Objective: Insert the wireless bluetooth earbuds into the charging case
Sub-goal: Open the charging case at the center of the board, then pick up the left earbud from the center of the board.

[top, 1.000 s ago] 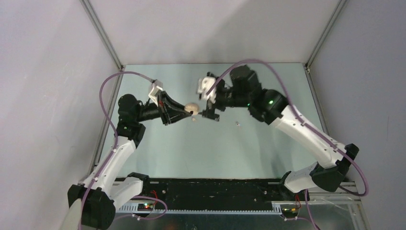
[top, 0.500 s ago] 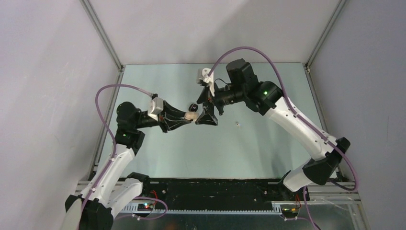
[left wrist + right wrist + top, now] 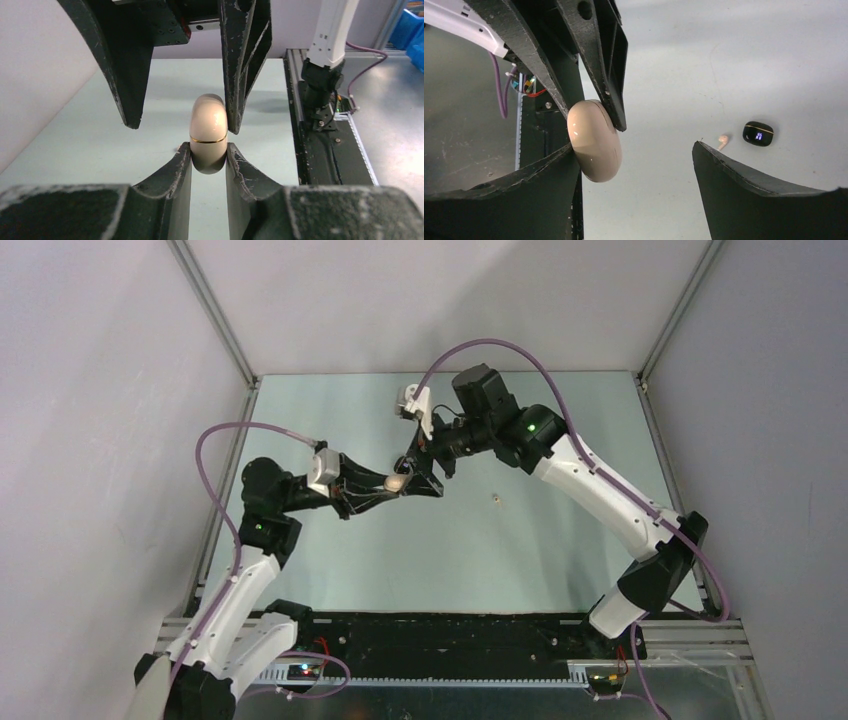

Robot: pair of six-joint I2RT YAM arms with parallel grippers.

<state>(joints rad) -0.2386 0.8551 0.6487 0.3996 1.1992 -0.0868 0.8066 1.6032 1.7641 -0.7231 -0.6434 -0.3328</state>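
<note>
My left gripper [image 3: 396, 486] is shut on a closed cream charging case [image 3: 397, 481] with a gold seam and holds it above the table. In the left wrist view the case [image 3: 209, 131] stands upright between my left fingers [image 3: 182, 167]. My right gripper [image 3: 419, 472] is open, with its jaws wide on either side of the case. In the right wrist view the case [image 3: 594, 141] rests against one right finger [image 3: 534, 185], and the other finger [image 3: 749, 190] is well apart. A pale cream earbud [image 3: 723, 141] lies on the table.
A black charging case [image 3: 758, 133] with a lit display lies on the table next to the cream earbud. Another small pale bud [image 3: 495, 498] lies on the table right of the grippers. The black base rail [image 3: 450, 635] runs along the near edge.
My right gripper has turned and dropped slightly and come round the cream case. My left gripper has shifted slightly toward the near edge, still holding the case.
</note>
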